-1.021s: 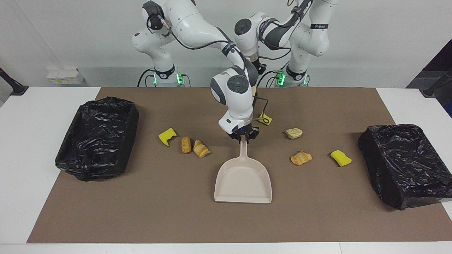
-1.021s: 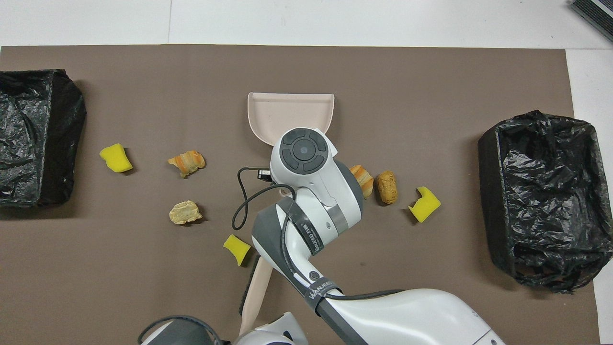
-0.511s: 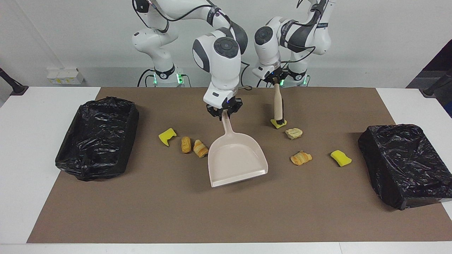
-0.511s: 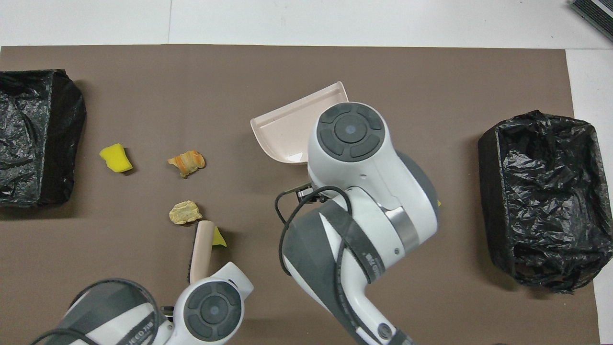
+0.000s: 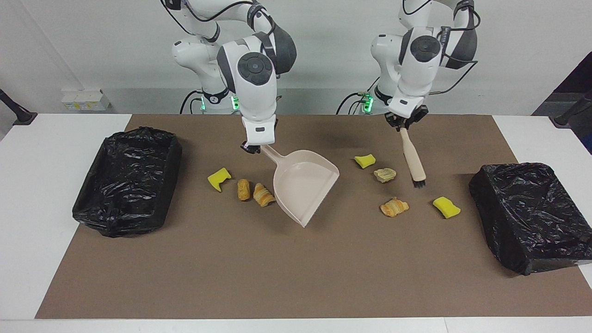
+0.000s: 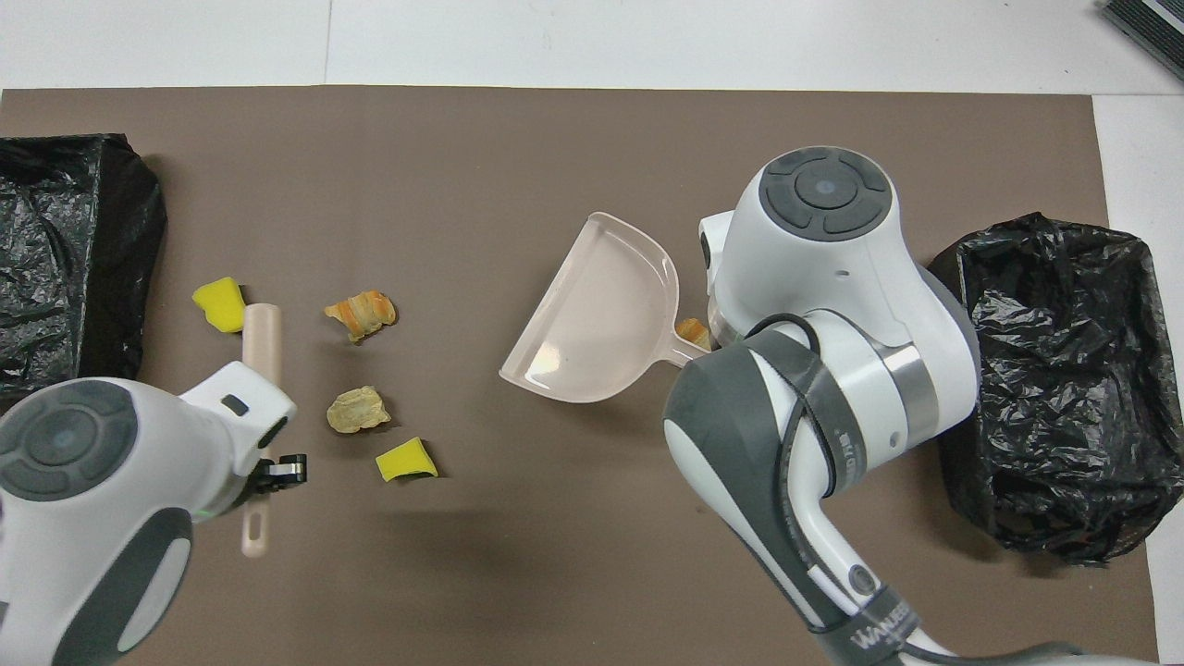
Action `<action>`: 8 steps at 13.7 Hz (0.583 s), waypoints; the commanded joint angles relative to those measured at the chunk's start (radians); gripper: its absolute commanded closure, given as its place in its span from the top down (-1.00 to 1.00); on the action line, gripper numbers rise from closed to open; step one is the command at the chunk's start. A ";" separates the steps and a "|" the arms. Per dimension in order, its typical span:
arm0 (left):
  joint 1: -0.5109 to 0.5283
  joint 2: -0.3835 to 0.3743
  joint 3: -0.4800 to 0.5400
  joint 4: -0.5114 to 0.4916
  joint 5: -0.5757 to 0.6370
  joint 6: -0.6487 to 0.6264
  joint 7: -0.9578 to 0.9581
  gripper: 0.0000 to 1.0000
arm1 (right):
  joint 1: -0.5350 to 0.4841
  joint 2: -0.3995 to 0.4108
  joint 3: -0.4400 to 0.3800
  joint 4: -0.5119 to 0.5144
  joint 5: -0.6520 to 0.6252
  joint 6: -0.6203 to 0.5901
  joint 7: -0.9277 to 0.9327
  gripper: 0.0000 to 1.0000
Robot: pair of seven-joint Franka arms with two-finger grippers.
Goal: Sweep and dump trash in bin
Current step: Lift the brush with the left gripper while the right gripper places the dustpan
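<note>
My right gripper [image 5: 253, 147] is shut on the handle of the beige dustpan [image 5: 303, 185], which hangs tilted over the mat beside a croissant piece [image 5: 263, 194]. Next to that lie a pastry lump [image 5: 243, 189] and a yellow sponge chunk [image 5: 218, 178]. My left gripper [image 5: 403, 124] is shut on the beige brush [image 5: 412, 159], bristles down between a bread lump [image 5: 385, 174] and a yellow sponge [image 5: 446, 207]. Another yellow sponge [image 5: 365, 160] and a croissant [image 5: 394, 206] lie nearby. From overhead the dustpan [image 6: 592, 319] and brush [image 6: 261, 333] show; the right arm hides its gripper.
A black-lined bin [image 5: 127, 180] stands at the right arm's end of the brown mat, and another black-lined bin [image 5: 532, 212] at the left arm's end. White table borders the mat. A black object [image 6: 1147, 23] sits at the table's corner.
The right gripper lifted the dustpan, turned it and carried it toward the right arm's end. The left gripper carried the brush off the yellow sponge toward the left arm's end.
</note>
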 commanded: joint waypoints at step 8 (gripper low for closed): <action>0.347 0.231 -0.015 0.018 0.000 0.301 0.310 -1.00 | 0.077 -0.139 0.011 -0.323 -0.135 0.294 -0.298 -1.00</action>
